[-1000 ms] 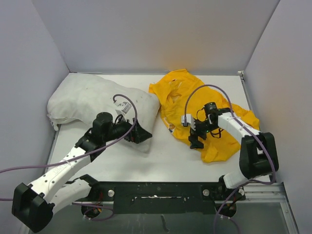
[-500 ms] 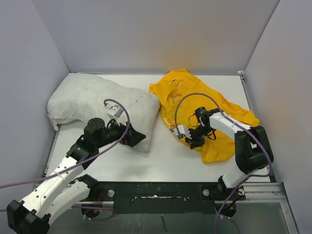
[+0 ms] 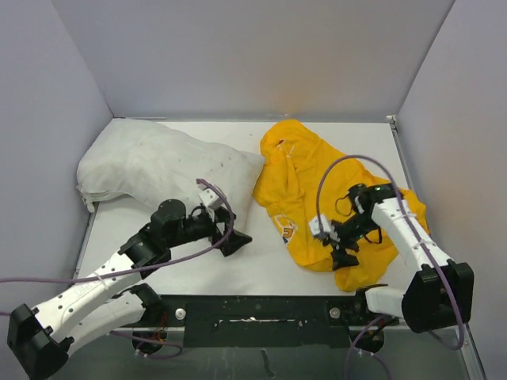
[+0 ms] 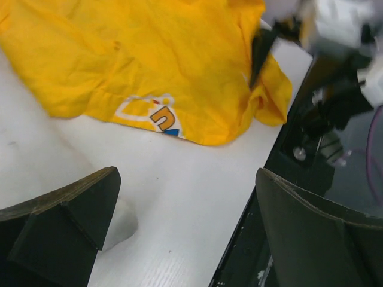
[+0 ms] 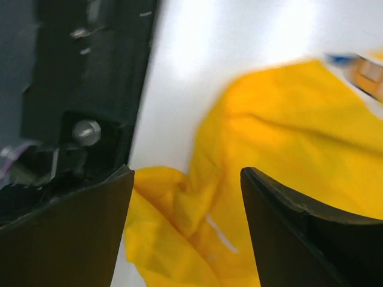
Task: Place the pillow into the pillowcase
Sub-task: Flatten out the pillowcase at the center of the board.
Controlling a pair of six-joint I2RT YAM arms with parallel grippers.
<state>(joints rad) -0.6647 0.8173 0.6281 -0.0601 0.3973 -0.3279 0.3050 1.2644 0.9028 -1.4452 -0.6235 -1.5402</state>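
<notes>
Pillow (image 3: 150,166) lies outside pillowcase (image 3: 305,186), both on worktop (image 3: 261,273).
Pillow sits far left, wrinkled. The yellow pillowcase is crumpled just to its right, printed edge toward the near side. Left gripper (image 3: 236,240) is spread wide and holds nothing, high by the pillow's near right corner. Right gripper (image 3: 342,255) is over the pillowcase's near edge, jaws parted with yellow cloth showing under the gap and no pinch seen; can't tell if it touches the cloth.

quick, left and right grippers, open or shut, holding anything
Left gripper: open, holding nothing.
Right gripper: open, above the crumpled yellow fabric pillowcase.
</notes>
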